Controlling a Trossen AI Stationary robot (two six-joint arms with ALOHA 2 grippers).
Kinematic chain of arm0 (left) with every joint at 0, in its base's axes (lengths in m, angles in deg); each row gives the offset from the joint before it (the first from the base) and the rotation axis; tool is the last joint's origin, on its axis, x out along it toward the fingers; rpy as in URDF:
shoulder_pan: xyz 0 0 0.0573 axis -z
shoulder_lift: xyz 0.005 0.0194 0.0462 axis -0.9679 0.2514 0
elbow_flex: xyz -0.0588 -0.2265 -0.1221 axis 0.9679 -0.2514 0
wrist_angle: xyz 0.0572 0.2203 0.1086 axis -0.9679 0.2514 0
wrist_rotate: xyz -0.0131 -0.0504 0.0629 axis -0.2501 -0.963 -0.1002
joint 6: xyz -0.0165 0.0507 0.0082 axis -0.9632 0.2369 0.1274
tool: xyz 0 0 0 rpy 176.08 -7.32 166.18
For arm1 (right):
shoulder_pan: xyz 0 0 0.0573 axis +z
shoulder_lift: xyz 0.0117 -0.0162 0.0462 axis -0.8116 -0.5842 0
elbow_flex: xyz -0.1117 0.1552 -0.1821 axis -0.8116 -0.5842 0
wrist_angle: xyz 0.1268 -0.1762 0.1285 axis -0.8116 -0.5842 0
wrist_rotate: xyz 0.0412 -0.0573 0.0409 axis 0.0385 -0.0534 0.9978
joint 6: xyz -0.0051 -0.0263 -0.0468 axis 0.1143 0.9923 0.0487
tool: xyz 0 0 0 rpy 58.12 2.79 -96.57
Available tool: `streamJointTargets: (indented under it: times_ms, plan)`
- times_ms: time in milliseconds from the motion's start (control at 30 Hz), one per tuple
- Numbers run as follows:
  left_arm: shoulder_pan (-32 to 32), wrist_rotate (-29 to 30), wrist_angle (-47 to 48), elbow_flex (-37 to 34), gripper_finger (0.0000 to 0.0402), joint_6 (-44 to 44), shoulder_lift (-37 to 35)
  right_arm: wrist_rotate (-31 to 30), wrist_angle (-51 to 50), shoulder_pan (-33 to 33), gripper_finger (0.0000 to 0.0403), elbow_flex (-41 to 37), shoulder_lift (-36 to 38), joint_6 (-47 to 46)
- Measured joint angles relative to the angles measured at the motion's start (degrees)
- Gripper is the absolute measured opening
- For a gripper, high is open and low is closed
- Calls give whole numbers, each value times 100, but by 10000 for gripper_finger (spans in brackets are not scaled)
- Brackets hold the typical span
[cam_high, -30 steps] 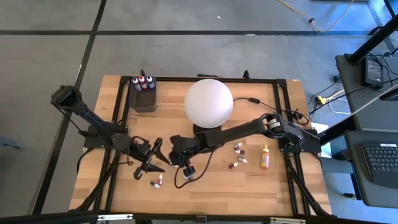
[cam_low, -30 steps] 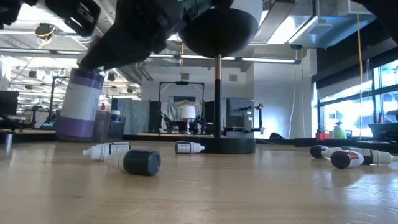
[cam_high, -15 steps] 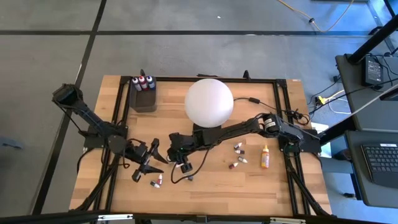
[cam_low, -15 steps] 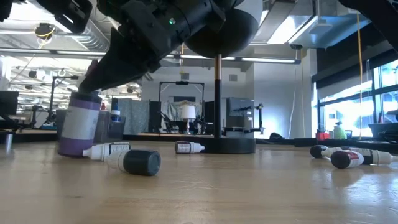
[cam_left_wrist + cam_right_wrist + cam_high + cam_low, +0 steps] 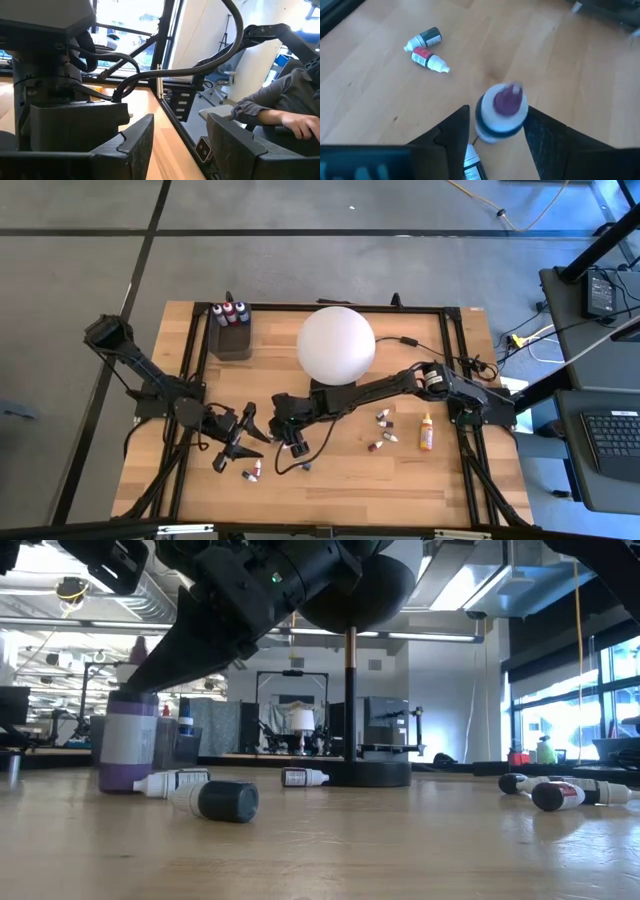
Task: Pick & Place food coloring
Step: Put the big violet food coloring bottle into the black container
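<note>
No legible text or labels.

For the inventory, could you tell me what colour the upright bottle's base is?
Purple, below a white label on the upright bottle; clearest in the low view.

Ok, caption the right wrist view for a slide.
Right gripper open around an upright purple-capped white bottle on the wooden table.

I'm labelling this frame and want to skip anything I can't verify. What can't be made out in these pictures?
- Whether the right pincer touches the purple bottle standing between its fingers: right wrist view too blurred.
- Bottle colours in the grey tray: high view, too small.
- Label text on the dark-capped bottle: low view, too small.
- Table under the left pincer: left wrist view points into the room.
</note>
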Motion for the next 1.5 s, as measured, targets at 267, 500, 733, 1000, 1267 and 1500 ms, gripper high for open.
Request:
streamJointTargets:
  times_ms: [267, 500, 733, 1000, 1267, 1500]
  plan:
    - [0, -1, 2, 0, 179, -2, 0, -331, -181, 0, 230, 186, -1, -13]
    - [0, -4, 52, 0, 180, 0, 0, -942, -1125, 1, 231, 903, 7, -57]
    - [0, -4, 55, 0, 179, 0, 0, -945, -2295, 57, 230, 1525, 23, -239]
    - [-2, -51, 236, 0, 178, -1, 0, -957, -3897, 336, 230, 1906, 22, -672]
    - [-2, -84, 455, 0, 178, -3, 2, -1541, -4872, 740, 229, 2134, 96, -860]
    - [4, -89, 475, 0, 179, -157, 2, -1624, -5123, 897, 229, 1859, 585, -1266]
